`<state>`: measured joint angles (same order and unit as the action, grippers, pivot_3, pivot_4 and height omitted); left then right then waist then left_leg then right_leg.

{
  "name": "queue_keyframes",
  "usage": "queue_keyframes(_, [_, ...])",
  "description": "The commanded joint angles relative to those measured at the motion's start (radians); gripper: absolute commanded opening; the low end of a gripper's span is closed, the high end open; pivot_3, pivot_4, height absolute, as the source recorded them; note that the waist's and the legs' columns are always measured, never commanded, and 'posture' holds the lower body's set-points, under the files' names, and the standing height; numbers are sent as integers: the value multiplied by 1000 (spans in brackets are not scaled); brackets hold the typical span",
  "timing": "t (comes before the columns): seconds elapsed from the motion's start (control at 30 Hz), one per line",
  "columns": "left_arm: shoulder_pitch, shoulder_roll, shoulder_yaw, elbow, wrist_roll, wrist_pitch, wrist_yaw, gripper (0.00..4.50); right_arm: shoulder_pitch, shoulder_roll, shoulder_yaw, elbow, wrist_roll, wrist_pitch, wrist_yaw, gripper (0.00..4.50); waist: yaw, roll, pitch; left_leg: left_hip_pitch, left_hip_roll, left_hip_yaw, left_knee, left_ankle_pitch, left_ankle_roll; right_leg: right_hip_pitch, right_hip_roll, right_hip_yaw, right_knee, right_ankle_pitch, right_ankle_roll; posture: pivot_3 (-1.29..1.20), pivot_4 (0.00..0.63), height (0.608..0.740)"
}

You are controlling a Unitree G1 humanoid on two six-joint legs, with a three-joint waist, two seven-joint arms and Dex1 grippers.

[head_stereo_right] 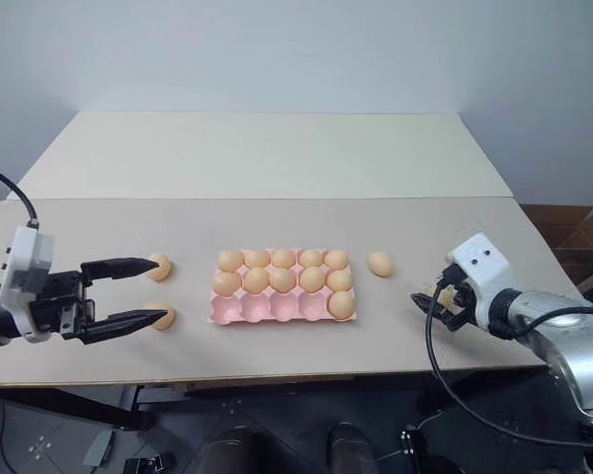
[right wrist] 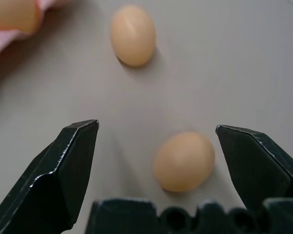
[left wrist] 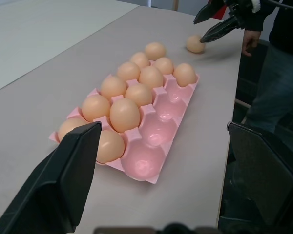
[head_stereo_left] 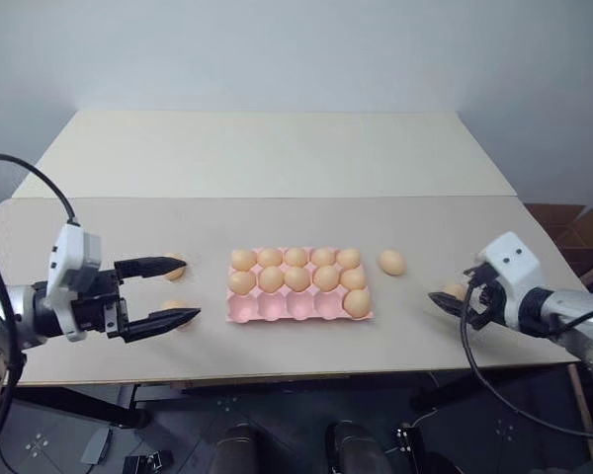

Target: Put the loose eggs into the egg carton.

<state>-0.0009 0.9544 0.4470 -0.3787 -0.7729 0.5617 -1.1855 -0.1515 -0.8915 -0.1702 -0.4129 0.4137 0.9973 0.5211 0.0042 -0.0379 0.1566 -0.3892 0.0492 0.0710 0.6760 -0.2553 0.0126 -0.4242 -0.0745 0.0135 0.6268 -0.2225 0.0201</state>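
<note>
Right wrist view: we've got our right gripper (right wrist: 156, 146) spread wide around a loose egg (right wrist: 184, 161), nothing pinched yet
Eggs: smooth, light, crackable we reckon; best taken across the middle, gently
Other loose ones: one egg (head_stereo_left: 392, 262) right of the carton, two more (head_stereo_right: 159, 267) (head_stereo_right: 161, 315) by the left fingertips
Carton (head_stereo_left: 298, 307): pink, mid-table, four front cups empty
Left gripper (head_stereo_left: 174, 291): released, jaws gaping, reaching roughly level toward the carton
Right arm: angled down at the table

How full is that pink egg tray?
Partly full: the egg carton holds eleven eggs; four cups in its near row sit empty.
</note>
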Motion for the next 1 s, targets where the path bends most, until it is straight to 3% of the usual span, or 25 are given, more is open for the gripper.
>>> queue_keyframes(0.03, [-17,10,3,-17,-8,-10,-3,4485,-64,31,24,63,-60,50,-84,4500,-2,0,0,0,0,0,0,0,0,0,0,0,0,0,0,0,150,740])
queue_keyframes(0.23, [-41,13,-12,-10,0,-13,-1,4485,-107,85,70,178,-118,54,-134,4500,-2,0,0,0,0,-1,0,0,0,0,0,-1,0,1,2,0,150,740])
queue_keyframes(0.33, [-42,14,-8,-10,2,-13,-3,4500,-118,104,62,181,-113,62,-130,3910,-4,0,0,0,0,0,0,0,0,0,0,0,0,2,3,0,150,740])
queue_keyframes(0.43, [-38,11,-4,-16,7,-17,0,4500,-132,117,45,158,-111,65,-136,2799,-8,0,0,0,0,0,0,0,0,0,0,0,0,2,3,0,150,740])
queue_keyframes(0.53, [-36,7,-2,-22,7,-17,6,4500,-147,119,31,95,-103,85,-139,2068,-11,0,0,0,0,0,0,0,0,0,0,0,0,2,3,0,150,740])
queue_keyframes(0.73, [-32,7,-2,-25,6,-18,5,4500,-229,197,67,-171,-13,194,-131,2068,-20,0,0,0,1,-1,-1,0,0,0,1,0,0,2,3,0,150,740])
queue_keyframes(0.83, [-32,11,0,-21,4,-16,-1,4500,-286,307,185,-289,39,228,-139,2068,-22,0,0,0,2,-2,-1,0,0,-1,2,0,1,2,3,0,150,740])
queue_keyframes(1.0, [-34,14,-2,-18,4,-14,-4,4500,-316,419,375,-295,3,222,-193,2068,-14,0,0,-1,1,-2,-1,0,0,-1,1,-2,1,1,2,0,150,740])
